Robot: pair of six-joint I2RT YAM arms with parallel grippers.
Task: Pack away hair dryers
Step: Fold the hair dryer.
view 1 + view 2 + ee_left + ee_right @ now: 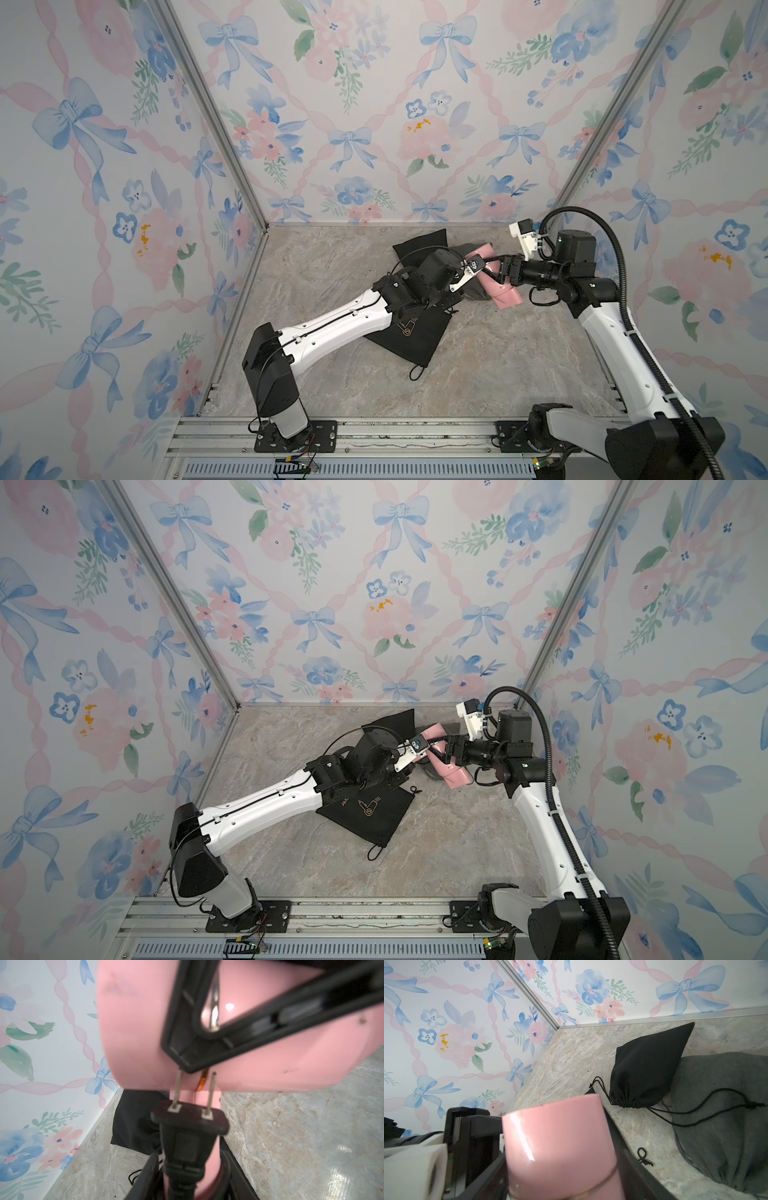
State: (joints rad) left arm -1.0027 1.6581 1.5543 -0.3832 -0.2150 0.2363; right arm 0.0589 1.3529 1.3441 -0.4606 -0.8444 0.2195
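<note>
A pink hair dryer (506, 297) is held above the floor at the back right, over a grey pouch (478, 296). My right gripper (560, 1178) is shut on its stubby barrel (556, 1136), one black finger on each side. My left gripper (191, 1184) is shut on the dryer's slim pink handle together with the black cord, and the two-pin plug (190, 1119) sticks out just past the jaws. In the left wrist view a right finger (259, 1028) crosses the barrel (135, 1032). In both top views the two wrists meet at the dryer (455, 776).
A stuffed black drawstring pouch (648, 1068) lies near the back wall beside the grey pouch (720, 1115), their cords trailing on the marble floor (571, 1059). A flat black pouch with a gold logo (415, 336) lies under the left forearm. Flowered walls enclose three sides.
</note>
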